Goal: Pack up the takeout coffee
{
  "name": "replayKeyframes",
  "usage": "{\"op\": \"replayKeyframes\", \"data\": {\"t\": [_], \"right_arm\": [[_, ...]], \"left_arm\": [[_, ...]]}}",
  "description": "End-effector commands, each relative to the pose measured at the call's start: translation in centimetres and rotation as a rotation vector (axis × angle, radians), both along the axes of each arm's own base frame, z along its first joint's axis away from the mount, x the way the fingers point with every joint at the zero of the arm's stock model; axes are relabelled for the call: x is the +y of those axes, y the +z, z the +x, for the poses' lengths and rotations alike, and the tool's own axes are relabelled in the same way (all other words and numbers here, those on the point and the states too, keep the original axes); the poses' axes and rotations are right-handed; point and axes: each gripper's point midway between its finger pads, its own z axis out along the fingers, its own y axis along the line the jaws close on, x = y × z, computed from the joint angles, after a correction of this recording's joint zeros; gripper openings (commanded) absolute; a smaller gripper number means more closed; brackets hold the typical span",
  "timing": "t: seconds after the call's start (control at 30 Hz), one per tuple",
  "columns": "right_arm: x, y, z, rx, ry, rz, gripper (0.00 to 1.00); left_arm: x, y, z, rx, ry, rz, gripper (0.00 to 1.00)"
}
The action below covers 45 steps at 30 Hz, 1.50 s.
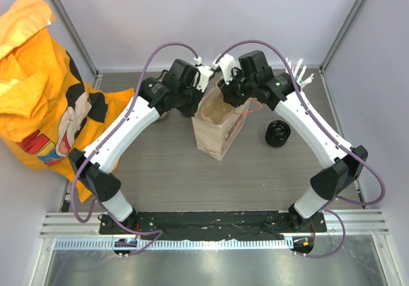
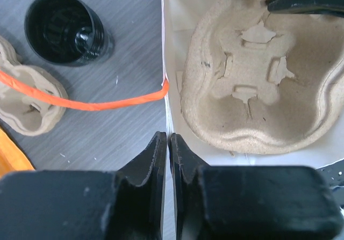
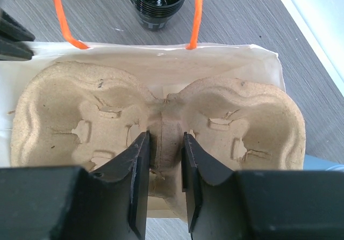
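Your left fingers (image 2: 167, 143) are clenched on the thin rim of the paper bag (image 1: 214, 135). Your right fingers (image 3: 165, 143) are clamped on the raised middle ridge of the pulp carrier (image 3: 242, 122) sitting inside that bag, so neither pair has the coffee cup (image 1: 277, 134). The cup stands on the tabletop (image 1: 166, 164) outside the bag, to its left, apart from it and from both pairs of fingers. From the right wrist you see it just past the bag's far wall, between the two ends of the orange handle (image 3: 196, 14). The carrier fills the bag's mouth almost wall to wall. Your left gripper mostly hides the cup in the top view. Bare tabletop lies between the bag and the arm bases. A second carrier (image 2: 27, 100) lies near the cup, an orange cloth (image 1: 45, 94) covers the left edge, and straws (image 1: 300, 71) stand at the far right corner
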Motion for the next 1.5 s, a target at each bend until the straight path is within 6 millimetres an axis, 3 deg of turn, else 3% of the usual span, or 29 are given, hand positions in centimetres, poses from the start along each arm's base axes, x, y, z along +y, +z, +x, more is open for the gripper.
{"op": "replayKeyframes", "data": {"t": [0.0, 0.5, 0.73, 1.03, 1.17, 1.47], "right_arm": [[4.3, -2.3, -3.8, 0.043, 0.255, -0.078, 0.29], [5.4, -5.0, -3.5, 0.014, 0.303, -0.204, 0.29], [5.3, -5.3, -4.4, 0.002, 0.363, -0.267, 0.29], [5.5, -5.3, -5.3, -0.01, 0.371, -0.208, 0.29], [5.5, -5.1, -5.3, 0.005, 0.36, -0.175, 0.28], [5.3, -3.2, -4.4, 0.018, 0.331, -0.088, 0.28]], "left_arm": [[-3.4, 4.4, 0.7, -0.117, -0.069, -0.153, 0.12], [-3.8, 4.4, 0.7, -0.113, -0.074, -0.174, 0.13], [-3.9, 4.8, 1.0, -0.132, -0.071, -0.183, 0.13], [-3.3, 6.0, 1.3, -0.156, -0.026, -0.221, 0.13], [-3.7, 7.9, 0.4, -0.151, -0.086, -0.296, 0.35], [-3.7, 10.6, -2.5, -0.156, -0.223, -0.377, 0.56]]}}
